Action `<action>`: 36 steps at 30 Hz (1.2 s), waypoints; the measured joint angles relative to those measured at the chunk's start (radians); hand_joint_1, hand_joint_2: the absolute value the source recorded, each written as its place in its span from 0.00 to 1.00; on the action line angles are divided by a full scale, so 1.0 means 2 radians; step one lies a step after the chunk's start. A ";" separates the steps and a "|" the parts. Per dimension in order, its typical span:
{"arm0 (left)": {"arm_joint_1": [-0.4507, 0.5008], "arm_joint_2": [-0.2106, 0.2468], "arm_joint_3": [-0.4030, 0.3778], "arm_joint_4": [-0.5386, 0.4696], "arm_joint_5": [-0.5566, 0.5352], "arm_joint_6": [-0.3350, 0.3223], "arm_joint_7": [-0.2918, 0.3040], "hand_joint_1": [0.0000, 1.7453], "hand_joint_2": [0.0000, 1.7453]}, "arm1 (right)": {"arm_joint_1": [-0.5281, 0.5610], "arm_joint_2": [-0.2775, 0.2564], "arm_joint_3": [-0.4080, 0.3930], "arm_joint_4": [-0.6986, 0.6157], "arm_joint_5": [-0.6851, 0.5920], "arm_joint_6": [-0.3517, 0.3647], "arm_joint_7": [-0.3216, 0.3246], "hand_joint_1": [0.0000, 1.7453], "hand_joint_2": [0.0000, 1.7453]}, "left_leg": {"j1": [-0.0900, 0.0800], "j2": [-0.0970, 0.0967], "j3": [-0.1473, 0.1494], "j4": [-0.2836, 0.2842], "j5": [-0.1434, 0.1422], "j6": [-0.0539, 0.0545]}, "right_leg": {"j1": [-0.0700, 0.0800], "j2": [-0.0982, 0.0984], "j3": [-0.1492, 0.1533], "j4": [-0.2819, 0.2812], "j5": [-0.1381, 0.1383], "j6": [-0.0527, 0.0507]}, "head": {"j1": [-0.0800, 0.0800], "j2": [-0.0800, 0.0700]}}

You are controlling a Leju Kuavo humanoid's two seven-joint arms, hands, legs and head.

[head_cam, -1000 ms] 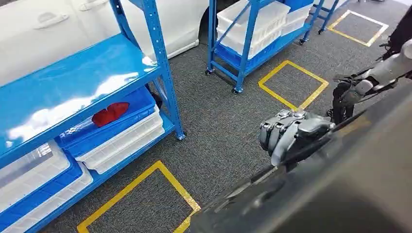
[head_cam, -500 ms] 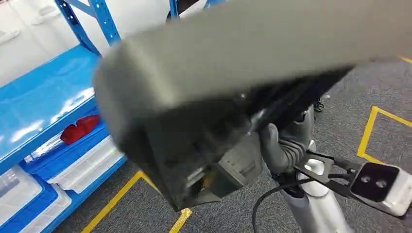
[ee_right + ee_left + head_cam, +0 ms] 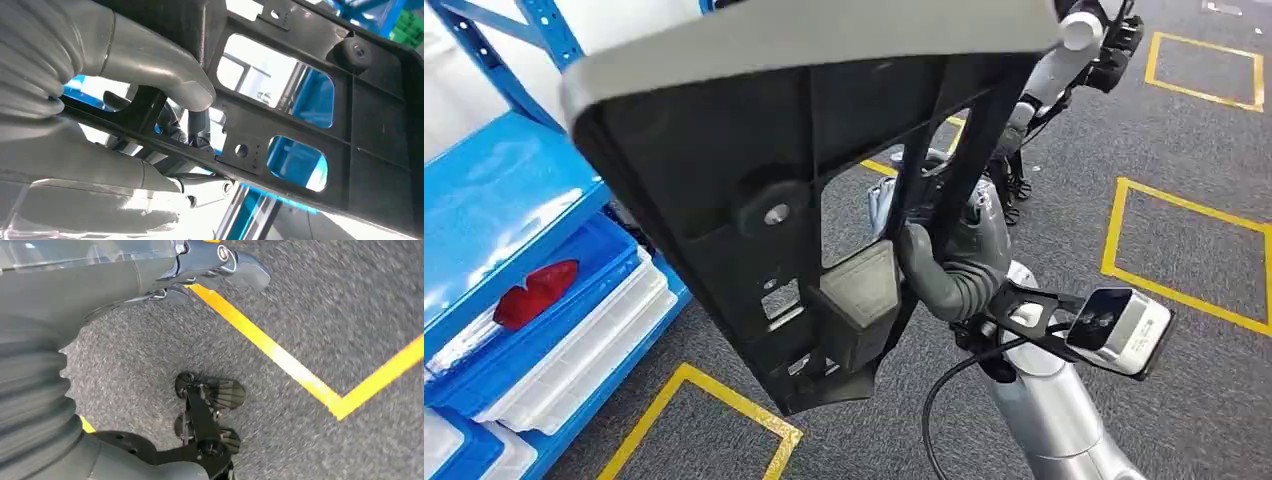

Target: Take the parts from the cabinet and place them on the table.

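Note:
A large black plastic panel (image 3: 754,190) with ribs and cut-out windows stands tilted close before the head camera; the right wrist view shows its ribbed back (image 3: 350,115). My right hand (image 3: 954,270) grips one of its bars from below, thumb (image 3: 160,75) wrapped over the bar. A red part (image 3: 534,292) lies in a blue bin on the cabinet's lower shelf at the left. My left hand (image 3: 220,260) hangs over the carpet with nothing seen in it; too little of its fingers shows to tell how they lie.
The blue cabinet (image 3: 504,190) stands at the left, with white bins (image 3: 574,360) under the blue one. Yellow taped squares (image 3: 1184,240) mark the grey carpet. The panel hides much of the floor ahead.
The whole picture has swung, so the camera turned. The panel, still in my right hand, has come up and tipped until its ribbed back faces the head camera.

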State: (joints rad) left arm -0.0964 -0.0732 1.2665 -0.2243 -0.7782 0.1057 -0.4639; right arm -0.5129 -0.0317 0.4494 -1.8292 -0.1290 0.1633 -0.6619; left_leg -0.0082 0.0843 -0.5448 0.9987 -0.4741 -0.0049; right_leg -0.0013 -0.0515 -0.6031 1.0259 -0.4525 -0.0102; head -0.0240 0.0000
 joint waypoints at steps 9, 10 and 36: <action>-0.002 -0.005 0.001 0.000 0.002 -0.010 -0.003 0.00 1.00 | -0.019 0.022 -0.002 0.014 0.018 0.009 0.022 1.00 1.00 | 0.007 -0.038 -0.071 0.161 -0.080 -0.019 | -0.001 0.041 -0.004 -0.004 0.008 -0.016 | 0.000 0.000; -0.001 -0.005 0.001 0.000 0.001 -0.010 -0.002 0.00 1.00 | -0.019 0.024 -0.002 0.015 0.021 0.009 0.025 1.00 1.00 | 0.007 -0.038 -0.073 0.162 -0.072 -0.019 | -0.001 0.047 -0.004 -0.004 0.009 -0.016 | 0.000 0.000; 0.005 0.010 0.021 0.000 0.022 0.045 0.090 0.00 1.00 | -0.031 0.027 -0.031 0.018 0.018 0.003 0.025 1.00 1.00 | 0.007 -0.023 -0.012 0.027 -0.024 -0.016 | -0.002 0.022 -0.003 -0.007 0.007 -0.011 | 0.004 0.000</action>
State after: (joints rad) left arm -0.0871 -0.0538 1.3092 -0.2243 -0.7347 0.1965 -0.2838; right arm -0.5754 0.0221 0.3864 -1.7933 -0.0927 0.1701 -0.6123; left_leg 0.0060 0.0386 -0.5693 1.0521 -0.5215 -0.0363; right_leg -0.0061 -0.0067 -0.6092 1.0121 -0.4383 -0.0327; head -0.0152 0.0000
